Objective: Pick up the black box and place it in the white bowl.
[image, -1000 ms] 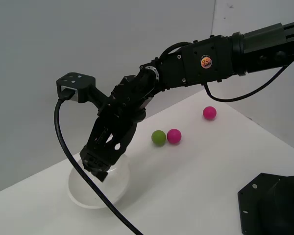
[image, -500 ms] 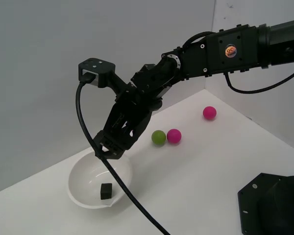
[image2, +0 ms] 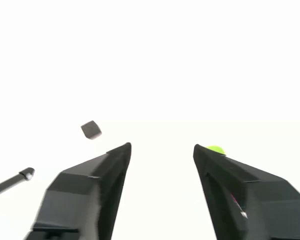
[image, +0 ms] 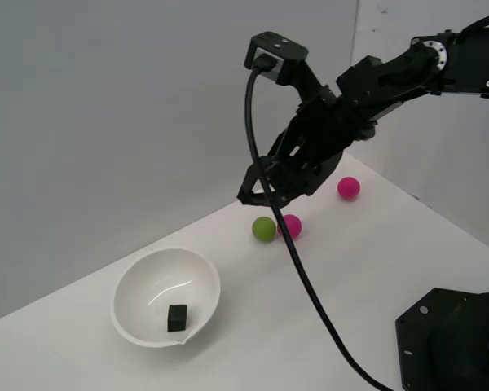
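Observation:
The black box [image: 177,317] is a tiny matte cube lying inside the white bowl [image: 138,278], which stands on the table at the exterior view's left. In the wrist view the box [image2: 91,129] shows small against washed-out white, and the bowl's outline cannot be made out there. My gripper [image: 258,195] is open and empty, raised in the air above the green ball [image: 264,229], well to the exterior view's right of the bowl. In the wrist view the gripper [image2: 162,148] shows two spread fingers with nothing between them.
A green ball and a pink ball [image: 292,226] lie together near mid-table. Another pink ball [image: 348,188] lies farther back right. The black robot base [image: 452,342] fills the lower right corner. A black cable [image: 289,244] hangs from the wrist. The green ball [image2: 216,149] peeks over one finger.
The gripper let go of the black box in the bowl, then rose and swung to the exterior view's right, away from the bowl to above the balls. The box lies still.

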Robot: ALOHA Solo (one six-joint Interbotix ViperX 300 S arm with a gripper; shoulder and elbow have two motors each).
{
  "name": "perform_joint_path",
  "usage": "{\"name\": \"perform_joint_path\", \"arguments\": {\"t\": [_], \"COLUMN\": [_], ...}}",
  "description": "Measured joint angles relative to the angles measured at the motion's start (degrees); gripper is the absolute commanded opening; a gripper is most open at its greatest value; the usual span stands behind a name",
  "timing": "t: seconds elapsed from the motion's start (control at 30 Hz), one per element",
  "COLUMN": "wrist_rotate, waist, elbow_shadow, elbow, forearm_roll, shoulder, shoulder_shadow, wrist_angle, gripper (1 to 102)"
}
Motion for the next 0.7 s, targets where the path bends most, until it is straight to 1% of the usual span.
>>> {"name": "perform_joint_path", "arguments": {"t": [0.07,0.1,0.23,0.3,0.37,0.43,0.53,0.6,0.7], "wrist_rotate": [1.8,2.7,4.9,6.8,7.9,8.4,8.4,8.5,8.5], "waist": [3.1,4.3,9.0,11.5,13.4,14.8,16.8,18.3,18.9], "elbow_shadow": [1.0,1.5,4.1,6.2,8.8,11.0,14.1,16.1,19.2], "elbow": [1.1,1.6,4.2,6.2,8.9,11.2,14.2,16.2,19.4], "forearm_roll": [0.1,0.1,0.2,0.2,0.2,0.3,0.3,0.3,-0.3], "shoulder": [2.8,4.0,9.7,11.7,14.0,16.9,21.6,25.5,30.6], "shoulder_shadow": [2.8,4.2,9.7,11.7,14.1,17.1,21.7,25.8,30.8], "wrist_angle": [1.8,1.9,2.3,2.3,2.4,1.8,-1.1,-2.4,-3.3], "gripper": [52,52,52,52,52,52,52,52,52]}}
